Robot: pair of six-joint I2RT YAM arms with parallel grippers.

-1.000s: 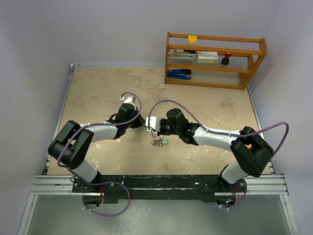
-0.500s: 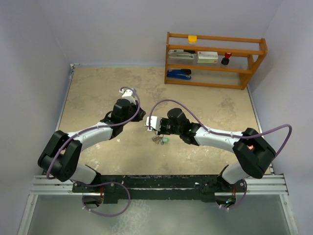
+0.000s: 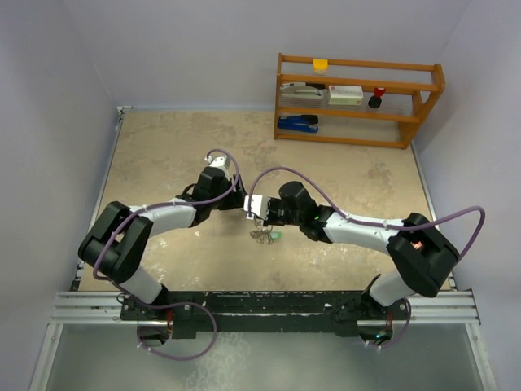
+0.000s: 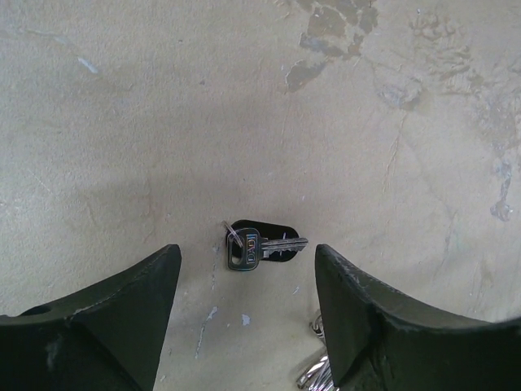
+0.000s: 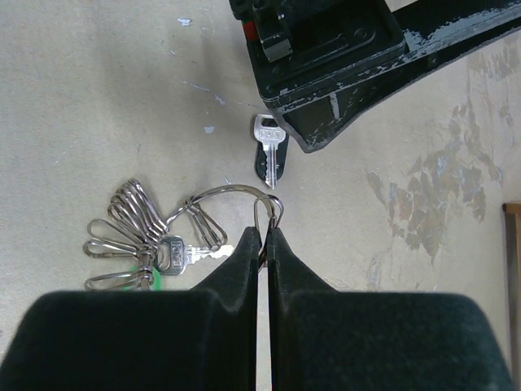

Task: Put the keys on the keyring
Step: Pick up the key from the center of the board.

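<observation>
A lone silver key (image 4: 246, 248) on a tiny ring lies on the table, a dark oval under its blade. My left gripper (image 4: 244, 262) stands open around it without touching. The same key (image 5: 269, 137) shows just below the left gripper's black body (image 5: 326, 57). My right gripper (image 5: 263, 233) is shut on a small wire loop (image 5: 269, 205) of the keyring (image 5: 218, 194). On that ring hang several wire clips (image 5: 120, 221), a silver key (image 5: 174, 253) and a green head (image 5: 145, 280). From above, the two grippers (image 3: 236, 203) (image 3: 255, 208) nearly meet, with the bunch (image 3: 262, 235) below them.
A wooden shelf (image 3: 358, 122) stands at the back right, holding a blue stapler (image 3: 298, 123), boxes and a red-topped item. Pale walls close the table on the left, back and right. Purple cables loop over both arms.
My left gripper has gone from shut to open, and the lone key now lies free on the table. The left arm swung away and came back. The right gripper barely moved.
</observation>
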